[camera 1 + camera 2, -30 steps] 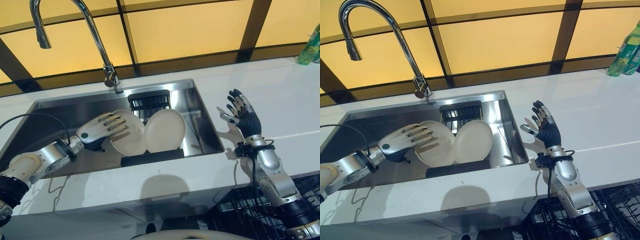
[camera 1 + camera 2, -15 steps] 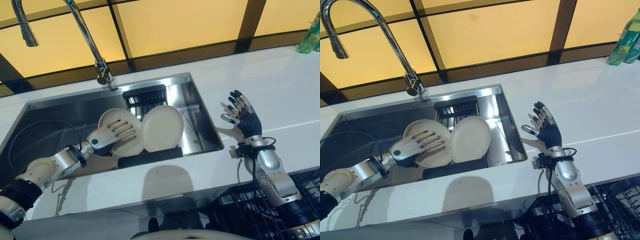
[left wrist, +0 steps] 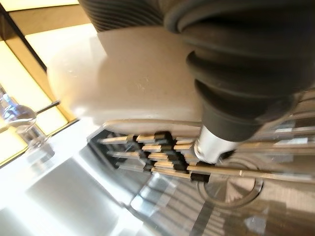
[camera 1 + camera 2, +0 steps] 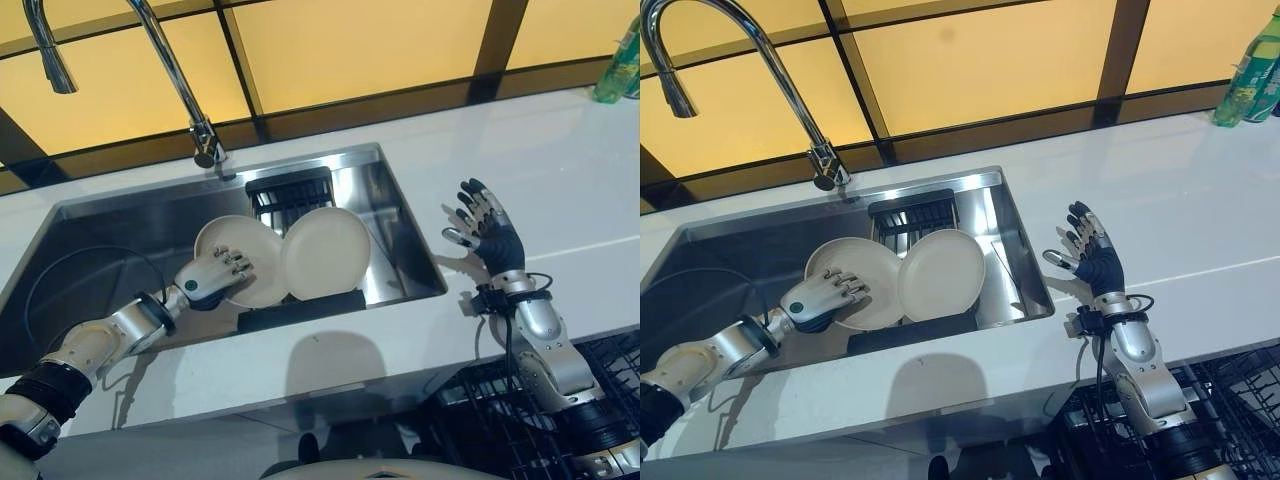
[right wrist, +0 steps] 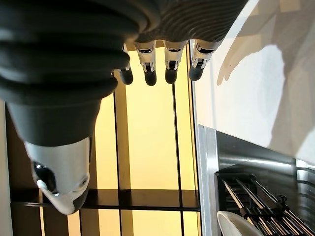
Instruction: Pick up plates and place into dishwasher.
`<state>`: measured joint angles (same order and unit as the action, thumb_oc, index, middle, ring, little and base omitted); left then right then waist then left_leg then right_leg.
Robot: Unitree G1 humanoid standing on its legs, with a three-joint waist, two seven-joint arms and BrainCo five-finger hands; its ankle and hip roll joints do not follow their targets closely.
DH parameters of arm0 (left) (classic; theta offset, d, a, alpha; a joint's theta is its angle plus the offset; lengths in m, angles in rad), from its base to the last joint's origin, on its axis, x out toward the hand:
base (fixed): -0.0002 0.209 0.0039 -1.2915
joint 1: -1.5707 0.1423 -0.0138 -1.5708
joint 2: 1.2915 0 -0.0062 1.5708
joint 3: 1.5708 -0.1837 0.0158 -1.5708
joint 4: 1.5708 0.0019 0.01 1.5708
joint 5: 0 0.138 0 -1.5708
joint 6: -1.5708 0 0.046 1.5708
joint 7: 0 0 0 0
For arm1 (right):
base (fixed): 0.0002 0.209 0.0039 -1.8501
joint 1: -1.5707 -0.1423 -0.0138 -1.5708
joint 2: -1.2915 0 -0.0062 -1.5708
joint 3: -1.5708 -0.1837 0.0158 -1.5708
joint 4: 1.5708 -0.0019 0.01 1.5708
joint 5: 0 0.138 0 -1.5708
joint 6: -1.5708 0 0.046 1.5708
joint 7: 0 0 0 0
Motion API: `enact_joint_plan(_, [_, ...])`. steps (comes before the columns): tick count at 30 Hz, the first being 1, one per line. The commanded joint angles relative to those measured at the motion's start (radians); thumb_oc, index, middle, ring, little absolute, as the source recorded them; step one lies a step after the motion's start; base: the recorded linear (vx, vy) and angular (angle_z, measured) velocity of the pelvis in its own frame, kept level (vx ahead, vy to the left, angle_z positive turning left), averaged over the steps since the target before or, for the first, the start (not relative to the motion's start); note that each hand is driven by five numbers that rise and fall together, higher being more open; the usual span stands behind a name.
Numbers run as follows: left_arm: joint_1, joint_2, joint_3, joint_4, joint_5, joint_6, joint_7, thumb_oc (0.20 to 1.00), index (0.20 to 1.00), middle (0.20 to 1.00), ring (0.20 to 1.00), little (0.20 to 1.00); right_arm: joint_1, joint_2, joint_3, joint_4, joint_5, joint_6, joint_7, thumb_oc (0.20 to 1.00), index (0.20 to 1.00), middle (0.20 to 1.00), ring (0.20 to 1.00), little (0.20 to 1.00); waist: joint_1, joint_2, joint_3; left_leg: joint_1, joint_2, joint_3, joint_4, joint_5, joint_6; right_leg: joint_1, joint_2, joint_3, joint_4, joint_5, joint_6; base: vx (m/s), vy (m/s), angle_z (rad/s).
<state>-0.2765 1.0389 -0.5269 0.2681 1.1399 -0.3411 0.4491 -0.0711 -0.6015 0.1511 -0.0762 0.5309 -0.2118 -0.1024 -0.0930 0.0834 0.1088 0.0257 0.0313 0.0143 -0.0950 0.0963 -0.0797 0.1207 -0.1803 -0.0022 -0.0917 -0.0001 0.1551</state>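
Plates (image 4: 325, 252): cream, round, upright, overlapping

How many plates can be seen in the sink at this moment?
2. The left plate leans in the sink with the left hand on it; the right plate stands beside it, overlapping its edge. Others may be hidden behind them.

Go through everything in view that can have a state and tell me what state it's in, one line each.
Left plate: on edge in the sink, left hand's fingers curled on its face.
Right plate: on edge, leaning against the left plate, untouched.
Faucet: no water running.
Left hand: closing on the left plate.
Right hand: open, fingers spread above the counter, holding nothing.
Sink: no standing water visible.
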Motion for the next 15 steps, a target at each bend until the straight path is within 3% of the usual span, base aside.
enact_joint_plan(1, [-0.01,0.032,0.029,0.074,0.02,-0.008,-0.077,0.2,0.2,0.2,0.2,0.2,0.018,-0.019,-0.033,-0.054,0.006,-0.037,0.006,1.0,1.0,1.0,1.0,1.0,0.015,-0.013,-0.025,0.044,-0.051,0.015,0.008,-0.133,0.063,-0.127,-0.041,0.018,0.032,0.075,0.053,0.0,0.0,0.0])
enact_joint_plan(15, [0.069,0.136,0.143,0.014,0.007,-0.069,-0.124,0.2,0.2,0.2,0.2,0.2,0.048,-0.028,-0.047,-0.063,0.032,-0.027,0.003,1.0,1.0,1.0,1.0,1.0,0.05,-0.005,-0.04,0.05,-0.049,-0.013,0.008,-0.129,0.055,-0.109,-0.053,-0.017,0.026,0.075,0.061,0.0,-0.006,0.01])
